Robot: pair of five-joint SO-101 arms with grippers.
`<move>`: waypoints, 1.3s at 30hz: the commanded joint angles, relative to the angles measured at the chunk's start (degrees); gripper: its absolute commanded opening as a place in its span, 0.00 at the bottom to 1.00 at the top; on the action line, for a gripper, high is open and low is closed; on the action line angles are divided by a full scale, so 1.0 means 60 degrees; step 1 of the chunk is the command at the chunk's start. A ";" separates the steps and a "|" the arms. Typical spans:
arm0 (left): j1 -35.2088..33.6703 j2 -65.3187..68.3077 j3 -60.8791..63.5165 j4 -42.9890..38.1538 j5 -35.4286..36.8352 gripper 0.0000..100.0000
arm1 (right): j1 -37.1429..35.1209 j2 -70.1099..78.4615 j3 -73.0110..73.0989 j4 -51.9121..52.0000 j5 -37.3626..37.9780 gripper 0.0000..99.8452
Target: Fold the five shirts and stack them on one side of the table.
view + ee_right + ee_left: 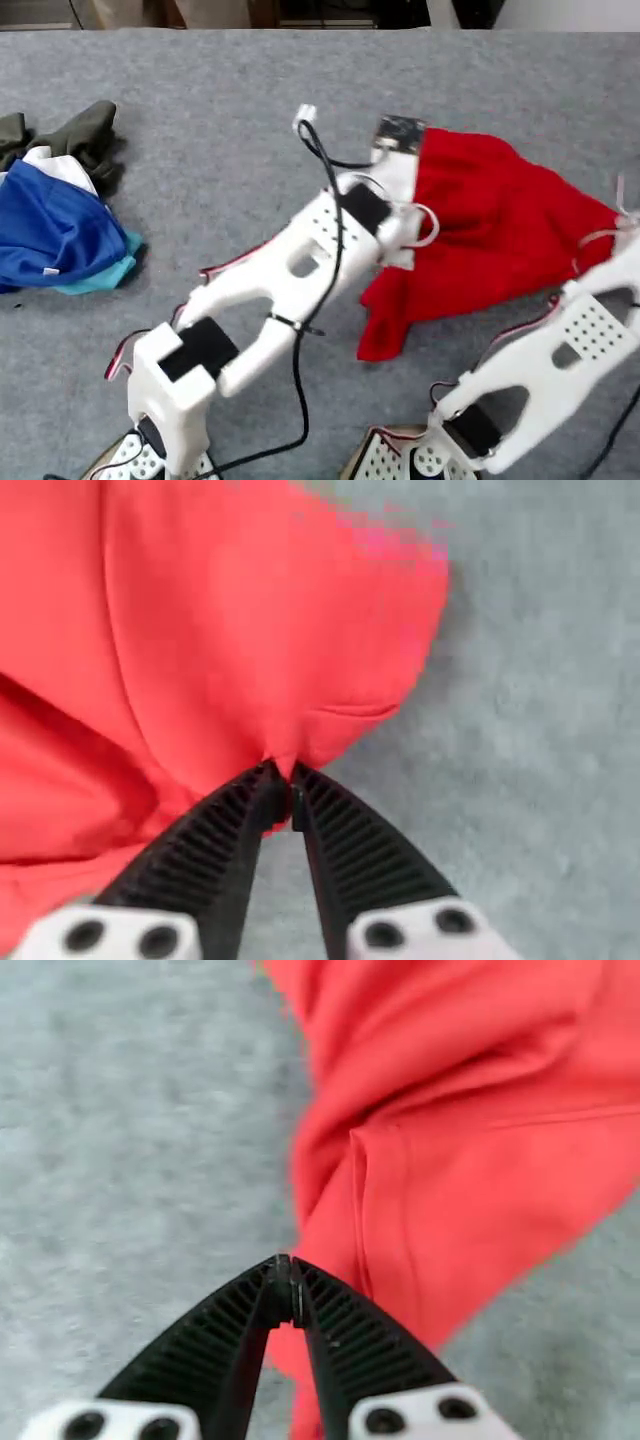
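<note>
Red shirt [490, 230] lay right of centre on the worktop [220, 180]. Left gripper [290, 1290] was shut but empty above its left part, right gripper [282, 780] pinched its right corner. Blue shirt [55, 235] sat far left.

red shirt [500, 220], blue shirt [55, 235], grey table [200, 70]

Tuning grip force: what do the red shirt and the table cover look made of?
red shirt: thin soft knit, probably cotton or polyester, matte; it drapes in loose folds with a stitched seam.
table cover: grey felt or low-pile carpet, matte; fuzzy speckled nap.
</note>
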 commanded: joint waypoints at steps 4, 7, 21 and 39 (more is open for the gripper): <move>0.0835 -0.0212 -0.0396 -0.0850 -0.0044 0.02 | 0.1502 -0.0198 -0.0755 0.0176 0.0967 0.24; 0.1011 0.0227 -0.0527 -0.1392 -0.0029 0.02 | 0.1956 -0.0403 -0.0755 0.0176 0.1187 0.29; 0.1216 0.3553 -0.4029 -0.1641 0.1084 0.02 | 0.2615 -0.0447 -0.0755 0.0176 0.1407 0.29; 0.1143 0.5648 -0.6755 0.0293 0.1070 0.02 | 0.2615 -0.0432 -0.0755 0.0176 0.1407 0.29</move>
